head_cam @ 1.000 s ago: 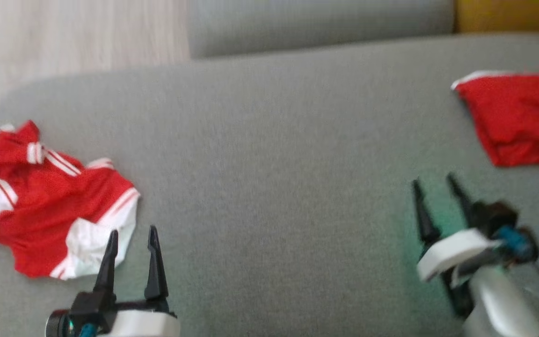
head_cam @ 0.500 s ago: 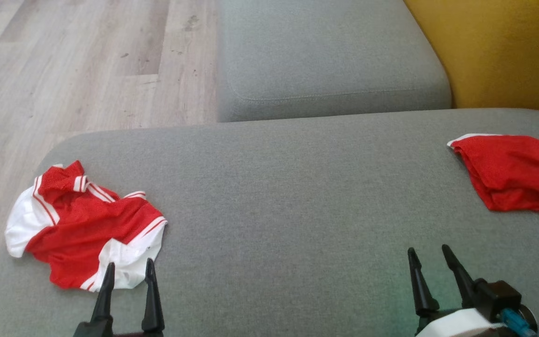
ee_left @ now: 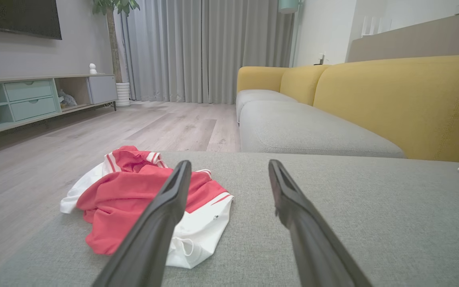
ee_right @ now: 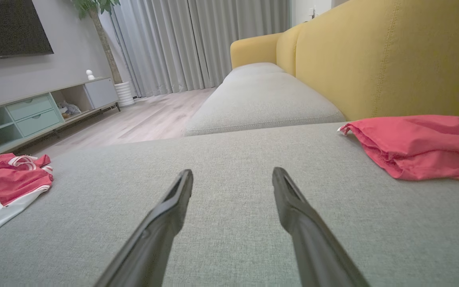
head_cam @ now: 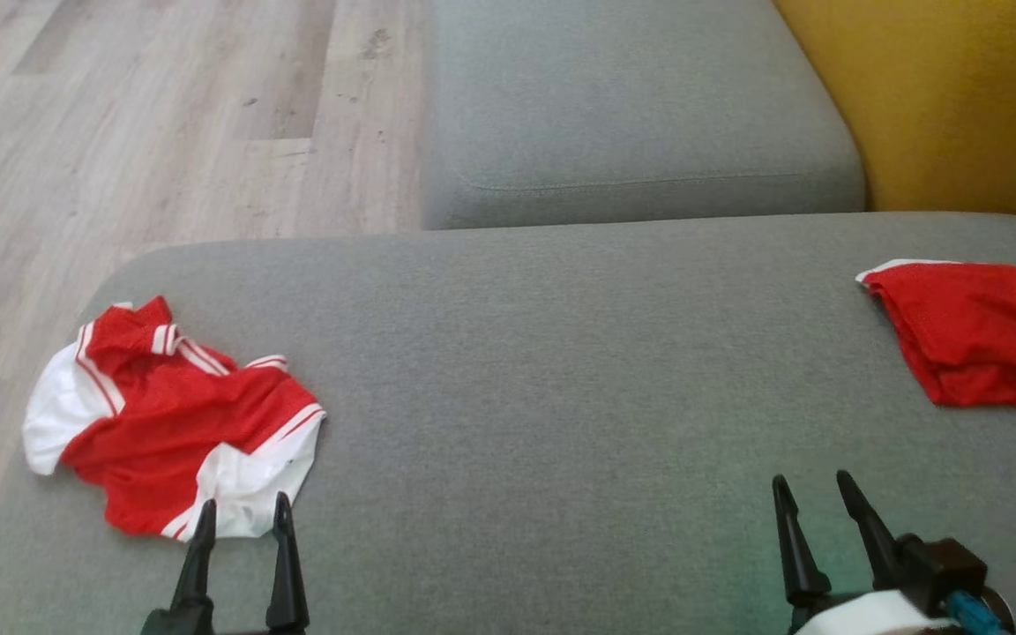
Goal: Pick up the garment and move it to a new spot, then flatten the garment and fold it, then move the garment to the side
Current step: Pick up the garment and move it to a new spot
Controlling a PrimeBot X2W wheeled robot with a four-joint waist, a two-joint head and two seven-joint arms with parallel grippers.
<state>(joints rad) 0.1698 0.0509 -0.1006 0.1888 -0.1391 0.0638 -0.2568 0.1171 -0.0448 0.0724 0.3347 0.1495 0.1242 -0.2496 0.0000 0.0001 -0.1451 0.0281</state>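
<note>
A crumpled red-and-white garment [head_cam: 168, 423] lies at the left end of the grey sofa cushion [head_cam: 561, 388]; it also shows in the left wrist view [ee_left: 134, 195] and the right wrist view [ee_right: 6, 187]. My left gripper [head_cam: 243, 516] stands open just in front of the garment's near white hem, holding nothing. A folded red garment [head_cam: 975, 335] rests at the cushion's right edge, seen closer in the right wrist view [ee_right: 416, 145]. My right gripper [head_cam: 812, 494] is open over bare cushion, short of that red piece.
A second grey seat cushion [head_cam: 640, 115] lies beyond, with the yellow sofa back [head_cam: 958, 97] at the right. Wooden floor [head_cam: 120, 132] runs along the cushion's left edge. A TV cabinet [ee_left: 34, 99] and curtains [ee_left: 205, 48] stand far off.
The camera has tilted up and steadied, so the whole picture has shifted down. Both grippers now sit lower in the head view, still open. Neither garment moved.
</note>
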